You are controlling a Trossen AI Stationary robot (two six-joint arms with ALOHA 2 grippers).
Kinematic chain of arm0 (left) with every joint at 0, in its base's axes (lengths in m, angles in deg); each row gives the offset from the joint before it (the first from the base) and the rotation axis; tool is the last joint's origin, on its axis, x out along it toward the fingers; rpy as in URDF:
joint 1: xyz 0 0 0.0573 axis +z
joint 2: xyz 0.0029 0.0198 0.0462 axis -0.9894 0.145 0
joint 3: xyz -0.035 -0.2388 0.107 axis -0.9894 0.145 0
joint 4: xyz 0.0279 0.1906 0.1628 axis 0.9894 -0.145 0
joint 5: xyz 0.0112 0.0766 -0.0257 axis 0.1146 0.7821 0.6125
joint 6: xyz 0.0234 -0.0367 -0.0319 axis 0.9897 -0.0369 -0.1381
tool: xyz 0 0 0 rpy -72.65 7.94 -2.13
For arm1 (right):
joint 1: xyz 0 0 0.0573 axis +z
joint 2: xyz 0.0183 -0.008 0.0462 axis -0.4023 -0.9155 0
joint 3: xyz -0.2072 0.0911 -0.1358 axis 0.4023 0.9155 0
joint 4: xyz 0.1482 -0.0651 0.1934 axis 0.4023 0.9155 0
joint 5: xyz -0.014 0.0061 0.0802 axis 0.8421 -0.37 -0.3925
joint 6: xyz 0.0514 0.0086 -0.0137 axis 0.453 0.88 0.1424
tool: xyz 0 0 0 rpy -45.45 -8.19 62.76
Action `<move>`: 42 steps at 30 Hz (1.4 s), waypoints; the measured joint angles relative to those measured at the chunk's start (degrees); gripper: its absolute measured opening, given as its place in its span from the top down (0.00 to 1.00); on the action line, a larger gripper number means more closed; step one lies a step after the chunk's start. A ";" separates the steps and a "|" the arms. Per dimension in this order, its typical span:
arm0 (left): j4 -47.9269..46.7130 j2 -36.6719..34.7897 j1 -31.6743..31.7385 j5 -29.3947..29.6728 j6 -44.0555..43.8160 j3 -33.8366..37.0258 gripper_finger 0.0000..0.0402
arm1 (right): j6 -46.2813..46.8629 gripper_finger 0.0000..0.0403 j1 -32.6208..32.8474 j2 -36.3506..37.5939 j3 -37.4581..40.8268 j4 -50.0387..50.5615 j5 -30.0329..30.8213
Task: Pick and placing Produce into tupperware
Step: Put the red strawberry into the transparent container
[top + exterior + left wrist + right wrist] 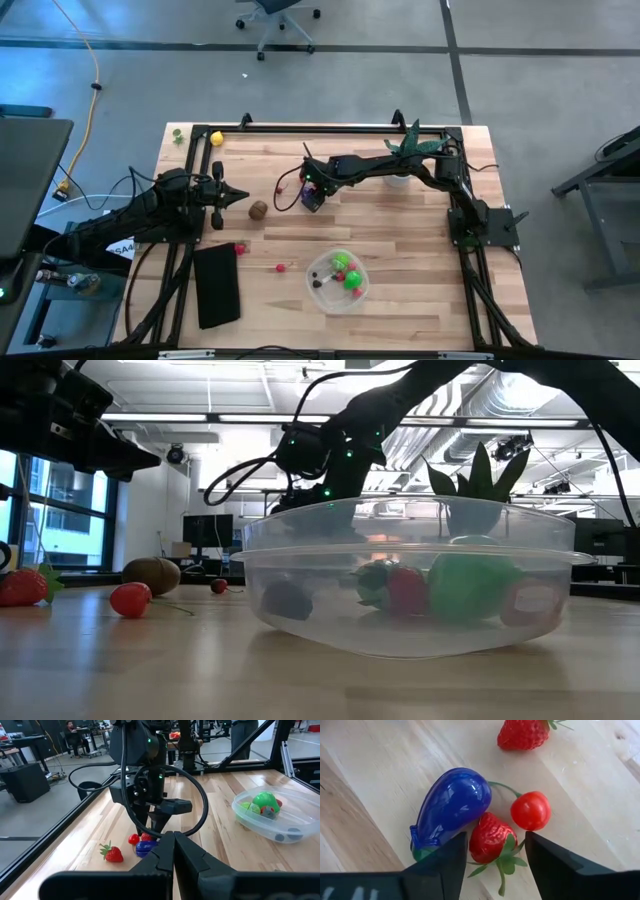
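My right gripper (pixel 495 851) is open and points steeply down over a cluster of produce on the table's middle: a red strawberry (pixel 489 837) between its fingers, a purple-blue eggplant (pixel 452 805), a red cherry (pixel 531 810) and a second strawberry (pixel 522 732) farther off. In the high view my right gripper (pixel 312 200) is up-table of the tupperware (pixel 325 300). The clear, round tupperware holds green, red and dark pieces. My left gripper (pixel 172 852) is shut and holds nothing, hovering at the table's left (pixel 236 198). My right gripper's fingers stand on either side of the lying strawberry, coming from above. One finger (pixel 445 862) lies over the eggplant's green stem end (pixel 420 852). Whether it touches the eggplant or the strawberry, I cannot tell.
A brown kiwi (pixel 258 210) lies between the two grippers. Small red pieces (pixel 240 248) (pixel 280 267) lie left of the tupperware, beside a flat black rectangle (pixel 217 285). A yellow piece (pixel 216 139) sits at the far left corner, and a potted plant (pixel 410 150) at the far right.
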 joint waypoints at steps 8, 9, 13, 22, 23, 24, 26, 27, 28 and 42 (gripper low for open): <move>0.01 0.00 0.01 0.01 0.02 0.00 1.00 | -0.14 0.60 0.13 0.00 0.00 0.02 -0.04; 0.00 0.00 0.01 -0.01 0.01 0.00 1.00 | -0.13 0.61 0.13 0.00 0.00 0.02 -0.02; -0.01 0.00 -0.01 -0.01 0.00 0.00 1.00 | -0.14 0.64 0.11 0.00 0.00 -0.02 -0.04; 0.00 0.00 0.01 -0.01 0.01 0.00 1.00 | -0.13 0.67 0.13 0.02 0.00 0.14 -0.34; 0.01 0.00 -0.01 -0.01 0.00 0.00 1.00 | -0.13 0.67 0.13 0.04 0.00 0.26 -0.51; -0.01 0.00 0.01 0.01 0.02 0.00 1.00 | -0.13 0.67 0.19 0.05 0.00 0.38 -0.76; 0.00 0.00 0.00 0.00 0.01 0.00 1.00 | -0.14 0.67 0.43 0.07 -0.17 0.97 -0.95; 0.01 0.00 0.01 -0.01 0.01 0.00 1.00 | -0.14 0.67 0.67 0.09 -0.48 1.82 -1.02; 0.01 0.00 0.00 0.01 0.01 0.00 1.00 | -0.32 0.67 0.93 0.09 -0.82 2.78 -0.98; 0.01 0.00 0.01 0.01 0.02 0.00 1.00 | -5.43 0.67 9.74 0.31 -16.03 22.95 9.79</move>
